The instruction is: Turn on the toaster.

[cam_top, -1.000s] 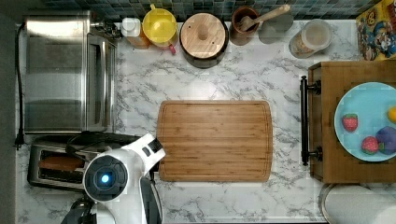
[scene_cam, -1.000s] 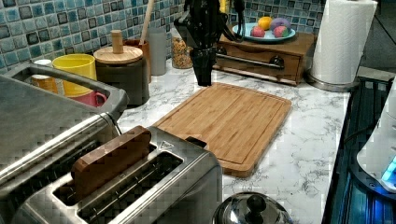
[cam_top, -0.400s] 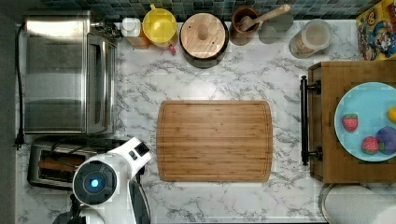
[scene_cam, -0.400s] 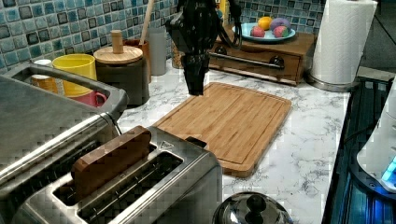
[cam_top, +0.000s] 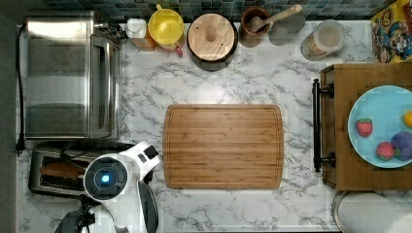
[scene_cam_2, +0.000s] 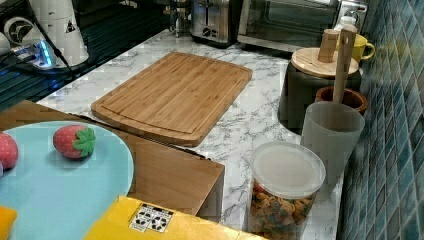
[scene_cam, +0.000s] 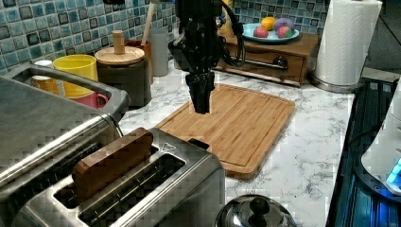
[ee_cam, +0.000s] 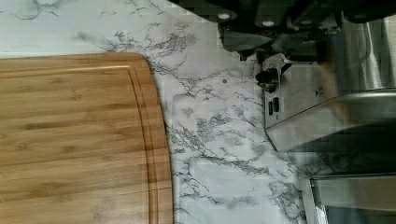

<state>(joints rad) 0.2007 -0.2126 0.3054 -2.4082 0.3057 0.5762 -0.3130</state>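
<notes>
The toaster (scene_cam: 156,189) is a shiny steel pop-up model in the near foreground of the left view, with a brown slice (scene_cam: 111,161) standing in one slot. Its black lever (scene_cam: 198,143) sits on the end facing the cutting board. My gripper (scene_cam: 201,103) hangs fingers-down above the gap between the board and the toaster, a short way above and beyond the lever, shut and empty. In the top view my arm (cam_top: 105,178) covers the right end of the toaster (cam_top: 48,170). The wrist view has the toaster's end panel (ee_cam: 299,107) with the lever (ee_cam: 267,78) just under my fingers (ee_cam: 247,44).
A large toaster oven (cam_top: 68,75) stands right beside the toaster. The bamboo cutting board (cam_top: 223,145) fills the counter's middle. A yellow mug (cam_top: 166,26), a lidded canister (cam_top: 212,34) and a utensil jar line the tiled wall. A pot lid (scene_cam: 255,213) sits near the toaster.
My arm has moved to the top view's left, over the toaster's end. In the left view the gripper has come lower and closer to the toaster. The fingers stayed shut.
</notes>
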